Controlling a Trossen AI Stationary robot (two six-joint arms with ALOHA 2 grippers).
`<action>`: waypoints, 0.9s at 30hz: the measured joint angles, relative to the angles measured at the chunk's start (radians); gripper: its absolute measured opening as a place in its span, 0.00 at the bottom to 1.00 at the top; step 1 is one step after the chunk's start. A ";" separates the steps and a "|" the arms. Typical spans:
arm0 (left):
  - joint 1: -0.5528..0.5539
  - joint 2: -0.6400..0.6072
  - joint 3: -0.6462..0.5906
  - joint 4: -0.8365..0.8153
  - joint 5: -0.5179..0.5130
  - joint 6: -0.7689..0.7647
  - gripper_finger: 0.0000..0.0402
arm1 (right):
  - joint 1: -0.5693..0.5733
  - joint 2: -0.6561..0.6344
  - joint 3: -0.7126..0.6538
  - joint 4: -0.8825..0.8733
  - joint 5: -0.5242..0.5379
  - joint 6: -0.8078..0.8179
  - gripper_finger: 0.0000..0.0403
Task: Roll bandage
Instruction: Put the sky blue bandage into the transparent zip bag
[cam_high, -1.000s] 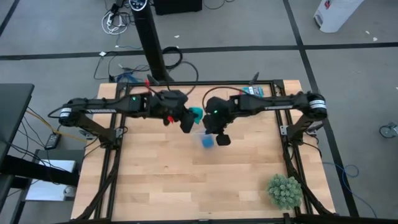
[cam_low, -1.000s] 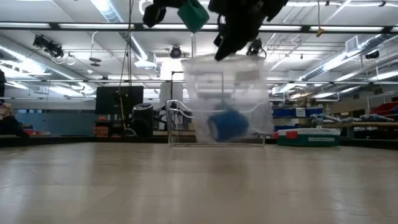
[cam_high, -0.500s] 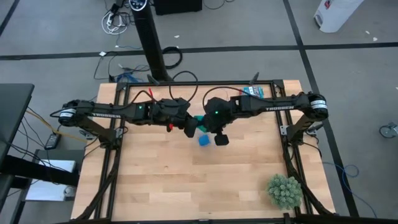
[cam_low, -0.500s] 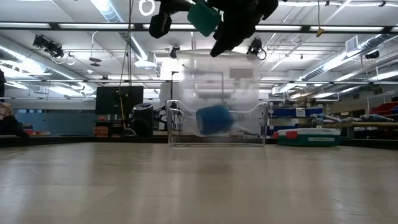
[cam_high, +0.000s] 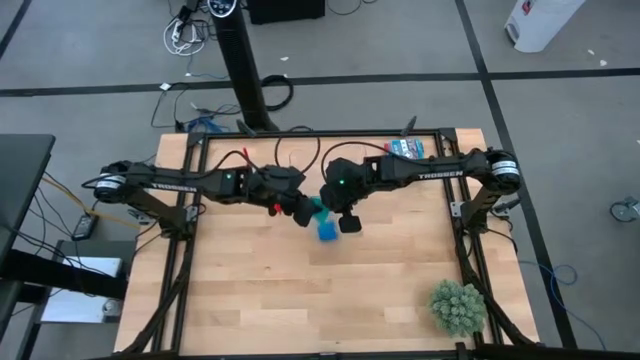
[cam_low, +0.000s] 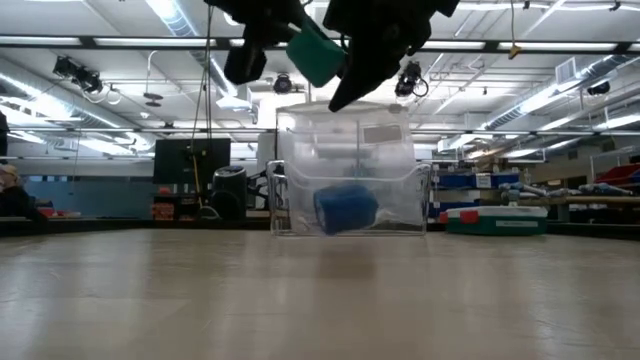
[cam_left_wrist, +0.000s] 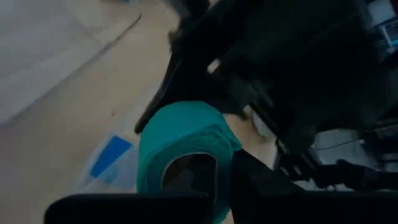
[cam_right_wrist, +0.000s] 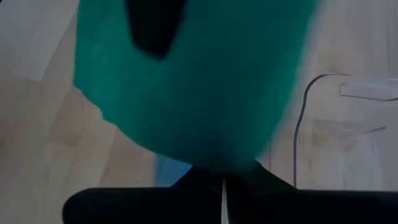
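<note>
The teal bandage coil (cam_high: 316, 207) is held in the air by my left gripper (cam_high: 303, 211), which is shut on it; it also shows in the low view (cam_low: 315, 55) and fills the right wrist view (cam_right_wrist: 186, 81). My right gripper (cam_high: 340, 212) is right beside the coil and shut on the top of a clear plastic bag (cam_low: 345, 160). The bag hangs below it with a blue roll (cam_low: 345, 207) inside. The coil is just above the bag's top. My left gripper pinches the teal coil's wall between its two fingers, coming from the table's left and slanting down. The coil is lifted clear, its hollow end (cam_left_wrist: 189, 177) facing the wrist camera. My right gripper is shut on the clear bag's top edge (cam_low: 340, 103), from above. The bag hangs below the fingers, its bottom near the table; the contact itself is hidden by the gripper.
A small green plant (cam_high: 458, 307) stands at the table's near right corner. A flat blue-and-white packet (cam_high: 406, 147) lies at the far edge. The wooden top (cam_high: 260, 290) lies bare toward the near side.
My left gripper has gone toward the table's near side and down with the teal coil, ending close to my right gripper. My right gripper has shifted a little left and lower. The hanging bag has swung, and the blue roll has shifted inside it.
</note>
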 joint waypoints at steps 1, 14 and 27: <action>0.000 0.000 -0.014 0.012 0.012 -0.014 0.08 | 0.000 0.000 0.000 0.000 0.000 0.000 0.00; -0.010 0.000 -0.092 0.071 0.025 -0.080 0.08 | 0.009 -0.007 0.000 -0.002 -0.090 -0.192 0.00; -0.010 0.000 -0.185 0.159 -0.016 -0.167 0.08 | 0.014 -0.007 0.000 -0.034 -0.204 -0.325 0.00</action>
